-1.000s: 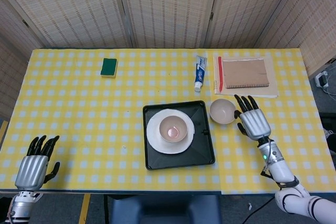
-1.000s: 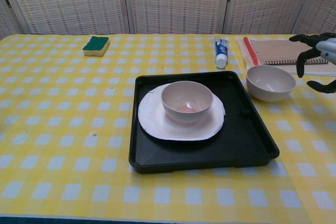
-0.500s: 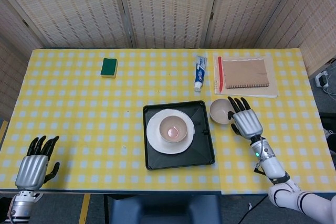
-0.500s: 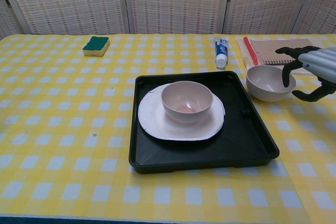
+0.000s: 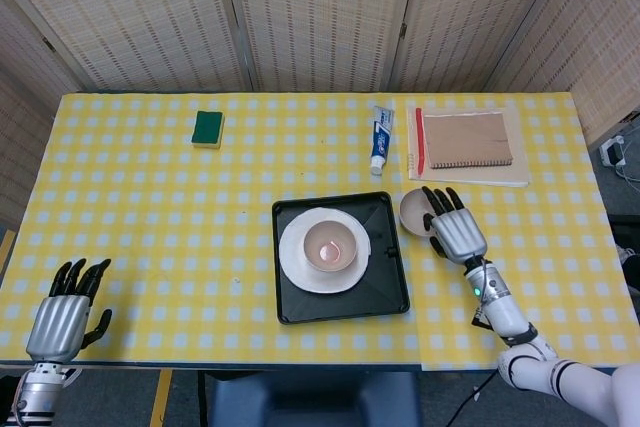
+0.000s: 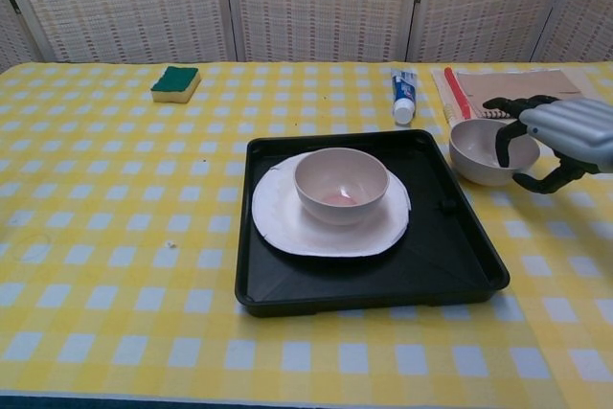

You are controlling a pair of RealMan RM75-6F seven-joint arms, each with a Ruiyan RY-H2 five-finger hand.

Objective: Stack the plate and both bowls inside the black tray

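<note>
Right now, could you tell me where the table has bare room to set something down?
Bare cloth runs between the green sponge, the black tray and the left hand. It is crowded at the tray's far right corner: loose bowl, right hand, toothpaste, notebook.

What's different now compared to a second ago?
The right robot hand moved left over the loose bowl, its fingers now reaching across the rim; whether it grips is unclear. The left robot hand, tray, plate and the other bowl stayed put.
</note>
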